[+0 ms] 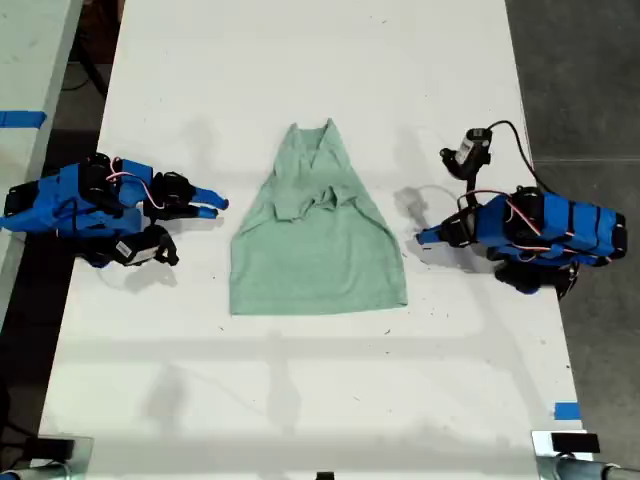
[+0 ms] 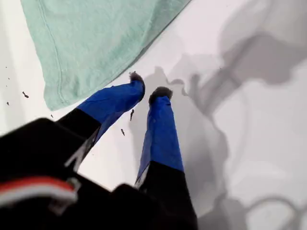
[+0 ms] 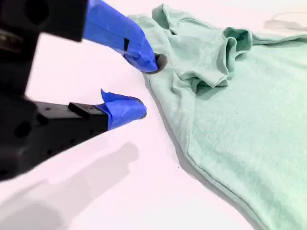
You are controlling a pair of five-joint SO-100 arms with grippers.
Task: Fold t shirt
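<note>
**Both grippers empty beside a flat t shirt**

My first gripper (image 2: pixel 148 88) is seen in its wrist view with the two blue-taped tips parted by a narrow gap, and nothing is held between them. Its tips (image 2: pixel 160 95) are poised over bare white table (image 2: pixel 268 143), just short of a rounded hem corner of the t shirt (image 2: pixel 96 38). Grey shadows are cast across the surface beyond. In the exterior view the same gripper (image 1: pixel 422 237) is found right of centre, aimed at the cloth's lower right side.

My second gripper (image 3: pixel 146 86) is shown spread wider, also empty. One tip (image 3: pixel 154 62) lies right at the shirt's side edge; whether it touches cannot be told. In the exterior view this gripper (image 1: pixel 215 205) is placed left of centre and appears apart from the cloth.

Only the second wrist view reveals the bunched, raised fold of a sleeve (image 3: pixel 216 62) on the t shirt (image 3: pixel 240 120). Only the first wrist view shows the stitched hem seam. Only the exterior view gives the whole outline.

There the t shirt (image 1: pixel 318 250) is spread in the middle of the table (image 1: pixel 300 400), between the two arms. Its long axis runs from the top to the bottom of the frame. The narrow neck end points to the top and the wide straight hem to the bottom. Both sleeves are turned inward over the chest, so a tapered shape is left.

A strip of blue tape (image 1: pixel 566 411) is stuck near the lower right of the frame.
</note>
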